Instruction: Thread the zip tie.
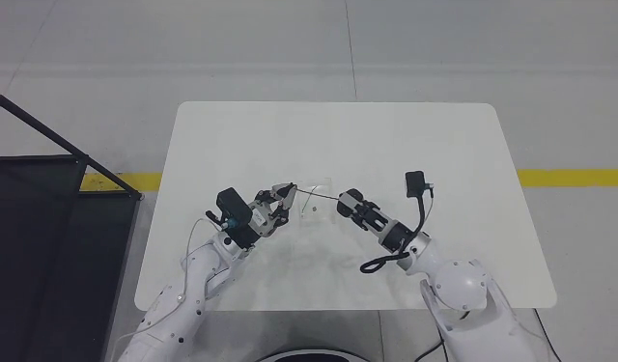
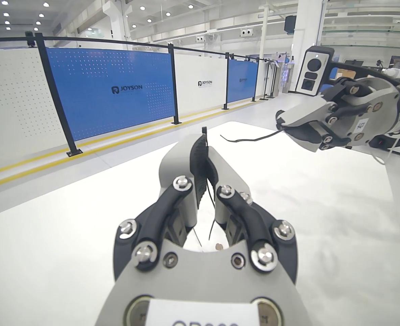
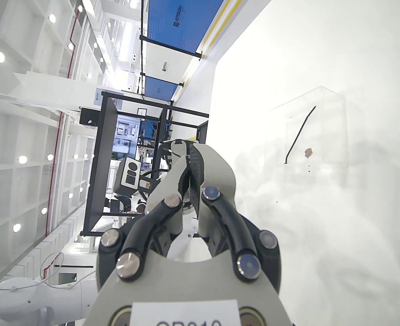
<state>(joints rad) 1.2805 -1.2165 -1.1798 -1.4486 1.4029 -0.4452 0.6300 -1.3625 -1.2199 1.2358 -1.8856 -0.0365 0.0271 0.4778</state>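
**Zip tie held in the air between two clenched grippers**

The left gripper sits at 9 o'clock from the worktop's middle, clenched on the zip tie. This is a thin black ribbed strap. Its small square head pokes out past the fingertips.

The right gripper is near the middle of the worktop, facing the left one. It is pinched shut on a thin black tail of the strap. The tail's free tip points toward 9 o'clock and stops just short of the head, not touching it. I cannot tell whether the two held pieces join lower down.

Under the gap between the grippers, a loose black strip and a tan crumb lie close together on the white worktop. They are seen against a clear box that stands beneath the tie.

Past the worktop's 3 o'clock edge a yellow line crosses the grey floor. A black panel stands at 9 o'clock.
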